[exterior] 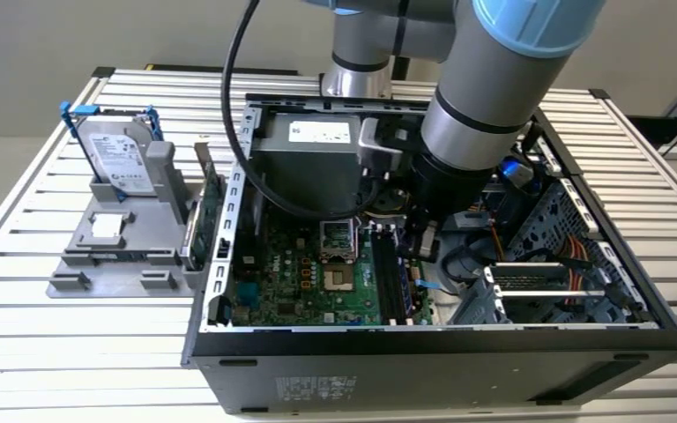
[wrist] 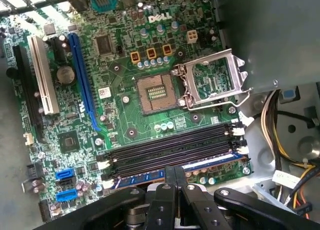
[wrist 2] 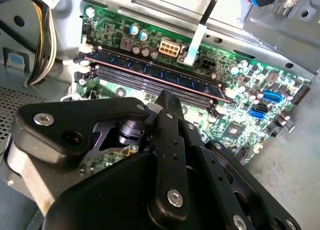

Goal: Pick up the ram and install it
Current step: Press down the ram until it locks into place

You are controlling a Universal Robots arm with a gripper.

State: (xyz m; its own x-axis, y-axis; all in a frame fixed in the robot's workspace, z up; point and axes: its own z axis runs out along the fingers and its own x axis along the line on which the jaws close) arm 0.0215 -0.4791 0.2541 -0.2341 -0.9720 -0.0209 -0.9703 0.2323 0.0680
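The ram [wrist 2: 150, 72] is a long dark blue stick with black chips, standing on edge in a memory slot of the green motherboard [wrist: 120, 120] inside the open computer case [exterior: 433, 352]. In the first wrist view the ram [wrist: 212, 165] shows as a blue strip in the slot nearest the gripper. My gripper [wrist 2: 165, 95] [wrist: 176, 174] is down inside the case with its black fingers together, their tips at the middle of the ram's top edge. The fingers do not clasp the stick. In the exterior view the arm covers most of the gripper [exterior: 415, 254].
Empty black memory slots [wrist: 170, 147] lie beside the ram. The open processor socket [wrist: 157, 92] and the grey power supply [exterior: 315, 167] are close by. Cable bundles [wrist: 280, 135] hang near the drive cage. A silver hard drive [exterior: 121, 159] stands on a grey holder [exterior: 103, 264] outside the case.
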